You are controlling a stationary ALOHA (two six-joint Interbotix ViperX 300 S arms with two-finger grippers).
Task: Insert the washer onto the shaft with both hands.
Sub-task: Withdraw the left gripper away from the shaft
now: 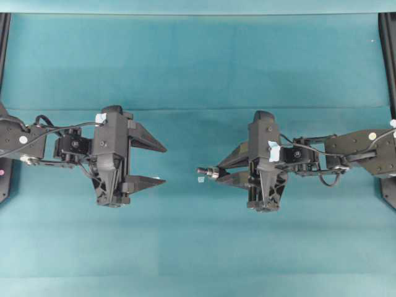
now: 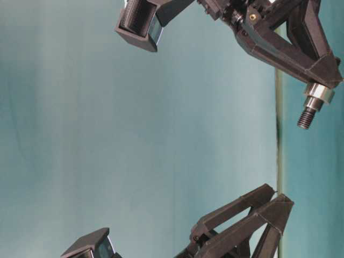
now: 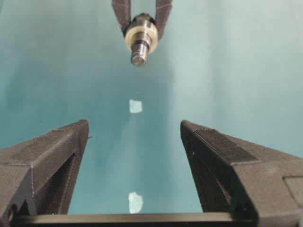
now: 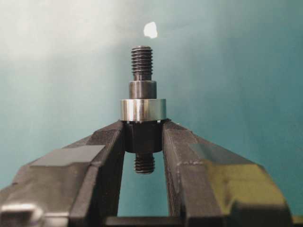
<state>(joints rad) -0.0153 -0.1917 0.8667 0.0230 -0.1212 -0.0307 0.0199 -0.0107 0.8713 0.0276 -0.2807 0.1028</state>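
Both arms reach level toward frame centre in the overhead view. Left gripper (image 1: 151, 164) spread wide, holding nothing. Right gripper (image 1: 224, 172) pinching the shaft (image 4: 142, 106) below its collar, threaded tip pointing left. Washer (image 4: 142, 109) seated on shaft, just beyond the fingertips. Arm bases cut off.

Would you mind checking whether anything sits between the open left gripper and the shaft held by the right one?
Only two small white patches on the table do. The left gripper is open and empty, and otherwise only bare green table shows between it and the shaft. The right gripper is shut on the shaft, with the washer already seated against its fingers.
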